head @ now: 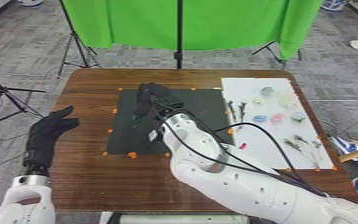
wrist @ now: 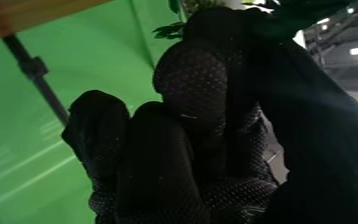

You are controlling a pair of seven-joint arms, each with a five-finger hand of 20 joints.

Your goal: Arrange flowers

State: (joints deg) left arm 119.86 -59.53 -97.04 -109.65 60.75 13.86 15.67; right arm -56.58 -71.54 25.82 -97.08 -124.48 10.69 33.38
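Nearly closed, the right hand (head: 155, 93) pinches a leafy sprig (wrist: 169, 31) — likely light and fragile, best held by the stem.

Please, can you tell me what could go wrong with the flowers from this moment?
The right hand pinches a leafy sprig above the black mat. Its grip is mostly hidden by the glove, so a slipping or crushed stem might go unnoticed.

A black cable loops over the white sheet, near the blue flower. If the arm swings, the cable could perhaps brush that flower out of place.
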